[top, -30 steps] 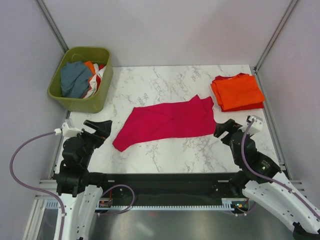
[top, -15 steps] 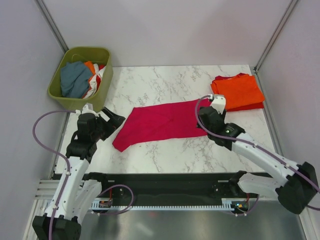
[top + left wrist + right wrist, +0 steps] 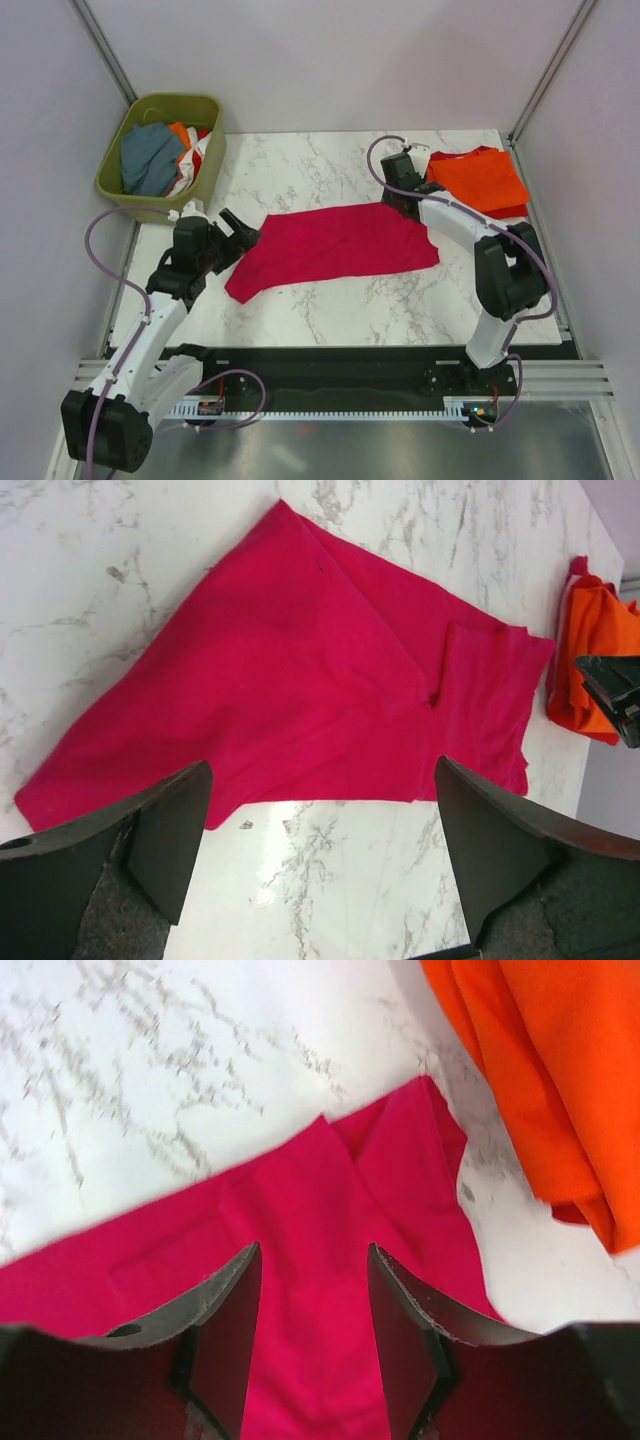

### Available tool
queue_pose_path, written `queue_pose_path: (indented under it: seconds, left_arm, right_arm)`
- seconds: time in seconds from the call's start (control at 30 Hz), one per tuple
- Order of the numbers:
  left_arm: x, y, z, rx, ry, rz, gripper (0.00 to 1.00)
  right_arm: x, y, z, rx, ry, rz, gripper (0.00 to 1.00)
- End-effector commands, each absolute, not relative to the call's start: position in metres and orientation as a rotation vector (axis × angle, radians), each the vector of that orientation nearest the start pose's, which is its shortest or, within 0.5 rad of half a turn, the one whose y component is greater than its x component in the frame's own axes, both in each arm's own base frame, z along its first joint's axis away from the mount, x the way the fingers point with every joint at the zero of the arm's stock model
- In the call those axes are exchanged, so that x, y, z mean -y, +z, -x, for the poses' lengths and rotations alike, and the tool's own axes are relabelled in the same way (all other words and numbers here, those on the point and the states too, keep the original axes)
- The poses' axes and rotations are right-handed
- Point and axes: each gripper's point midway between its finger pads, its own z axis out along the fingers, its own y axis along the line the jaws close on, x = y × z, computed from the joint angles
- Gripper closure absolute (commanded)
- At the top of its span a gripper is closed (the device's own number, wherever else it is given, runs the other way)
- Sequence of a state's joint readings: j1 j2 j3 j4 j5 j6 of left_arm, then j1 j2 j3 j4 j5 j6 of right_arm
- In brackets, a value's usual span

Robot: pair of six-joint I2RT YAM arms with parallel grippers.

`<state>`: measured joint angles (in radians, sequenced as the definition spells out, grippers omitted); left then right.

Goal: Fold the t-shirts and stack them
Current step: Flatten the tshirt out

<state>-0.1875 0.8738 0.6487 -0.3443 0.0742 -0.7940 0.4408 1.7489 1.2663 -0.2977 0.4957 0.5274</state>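
Note:
A magenta-pink t-shirt [image 3: 335,245] lies roughly spread across the middle of the marble table, its right end folded over in creases. My left gripper [image 3: 243,232] is open and empty, hovering just off the shirt's left end; in the left wrist view the shirt [image 3: 330,680] fills the space beyond my gripper [image 3: 322,768]. My right gripper [image 3: 395,198] is half open, closing and still empty over the shirt's far right corner; the right wrist view shows pink cloth [image 3: 300,1190] between and under the gripper [image 3: 313,1255]. A folded orange shirt [image 3: 480,182] lies on a red one at the far right.
An olive-green basket [image 3: 205,185] with blue-grey, orange and white clothes stands at the far left corner. The orange stack [image 3: 560,1070] lies close to the right of my right gripper. Grey walls enclose the table on three sides.
Both arms have reached out from the near edge: the left to the pink shirt's left end, the right up to its far right corner. The shirt's right end has shifted a little.

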Motion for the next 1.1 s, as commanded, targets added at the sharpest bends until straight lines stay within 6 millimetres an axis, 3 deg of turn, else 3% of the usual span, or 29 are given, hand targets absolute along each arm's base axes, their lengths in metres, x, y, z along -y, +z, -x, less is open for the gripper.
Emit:
queue_pose_path:
  seconds: [0.0,0.03,0.07,0.13,0.17,0.3,0.53,0.6,0.67,0.73,0.77,0.83,0.87,0.93,1.0,1.03,1.07]
  left_arm:
    - [0.082,0.163,-0.29,-2.088,-0.549,0.682,0.0]
    - [0.083,0.165,-0.291,-2.089,-0.555,0.672,0.0]
    - [0.084,0.166,-0.291,-2.089,-0.56,0.661,0.0]
    - [0.084,0.167,-0.289,-2.088,-0.557,0.64,0.0]
    - [0.084,0.166,-0.289,-2.084,-0.562,0.648,0.0]
    - [0.092,0.159,-0.286,-2.074,-0.62,0.596,0.0]
    - [0.1,0.146,-0.283,-2.067,-0.657,0.507,0.0]
    - [0.102,0.138,-0.281,-2.076,-0.672,0.494,0.02]
    - [0.105,0.136,-0.282,-2.069,-0.691,0.48,0.03]
    - [0.109,0.133,-0.28,-2.079,-0.708,0.462,0.06]
    - [0.109,0.132,-0.281,-2.08,-0.702,0.45,0.06]
    - [0.108,0.132,-0.281,-2.08,-0.695,0.437,0.07]
    - [0.11,0.134,-0.282,-2.072,-0.699,0.418,0.07]
    - [0.116,0.134,-0.28,-2.068,-0.717,0.379,0.07]
    - [0.125,0.13,-0.28,-2.08,-0.719,0.325,0.06]
    - [0.128,0.127,-0.28,-2.094,-0.702,0.312,0.06]
    - [0.127,0.125,-0.282,-2.102,-0.657,0.286,0.06]
  right_arm:
    - [-0.135,0.123,-0.481,-2.162,0.004,-0.426,0.46]
    - [-0.137,0.128,-0.491,-2.145,0.018,-0.435,0.49]
    - [-0.132,0.114,-0.498,-2.164,-0.006,-0.444,0.5]
    - [-0.131,0.11,-0.509,-2.162,-0.008,-0.456,0.5]
    - [-0.126,0.097,-0.512,-2.18,-0.034,-0.46,0.5]
    - [-0.116,0.078,-0.521,-2.189,-0.077,-0.469,0.5]
    - [-0.121,0.055,-0.53,-2.226,-0.053,-0.456,0.51]
    - [-0.122,0.048,-0.531,-2.236,-0.049,-0.461,0.57]
    - [-0.123,0.045,-0.529,-2.24,-0.043,-0.463,0.72]
    - [-0.123,0.046,-0.528,-2.237,-0.036,-0.463,0.93]
    - [-0.124,0.052,-0.528,-2.227,-0.026,-0.464,0.99]
    - [-0.123,0.055,-0.523,-2.224,-0.009,-0.459,1.0]
    - [-0.125,0.072,-0.524,-2.189,0.021,-0.459,1.0]
    - [-0.125,0.075,-0.512,-2.197,0.039,-0.437,1.0]
    - [-0.121,0.107,-0.498,-2.143,0.072,-0.429,1.0]
    - [-0.119,0.096,-0.492,-2.165,0.061,-0.425,1.0]
    - [-0.117,0.124,-0.488,-2.104,0.089,-0.43,1.0]
